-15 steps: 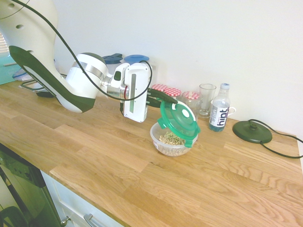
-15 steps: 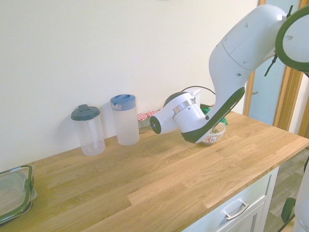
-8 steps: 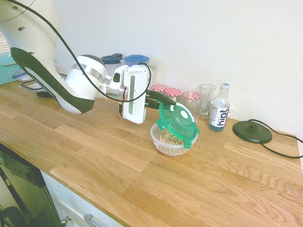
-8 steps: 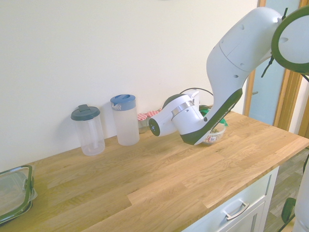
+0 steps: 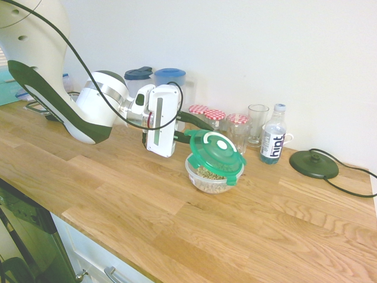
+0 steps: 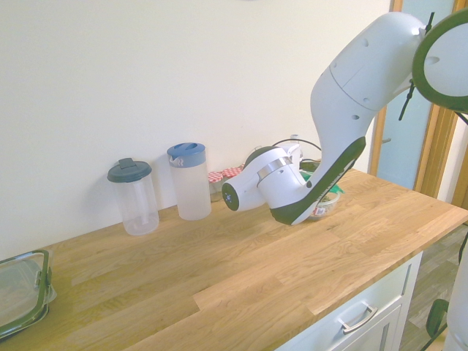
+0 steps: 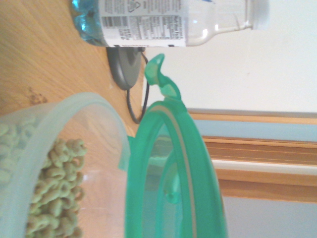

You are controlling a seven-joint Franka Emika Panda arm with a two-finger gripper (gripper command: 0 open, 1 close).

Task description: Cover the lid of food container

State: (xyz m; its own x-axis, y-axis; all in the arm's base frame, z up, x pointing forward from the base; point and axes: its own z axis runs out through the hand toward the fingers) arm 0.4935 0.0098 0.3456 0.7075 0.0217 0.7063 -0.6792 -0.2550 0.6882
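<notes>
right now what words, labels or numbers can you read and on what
"hint": dark letters running up the white label of the clear plastic water bottle with the blue liquid, first exterior view.
Small print and a barcode on the same bottle's white label in the wrist view: too blurred to read.
Round green plastic lid, clear round cereal bowl, red-checked jar lids: no text visible.

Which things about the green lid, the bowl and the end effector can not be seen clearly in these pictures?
- Lid seating: rim contact with food container too small in first exterior view.
- End effector fingers: dark, lid edge hides their tips.
- Second exterior view: arm covers nearly all of the container.
- Wrist view: edges cut off both.
</notes>
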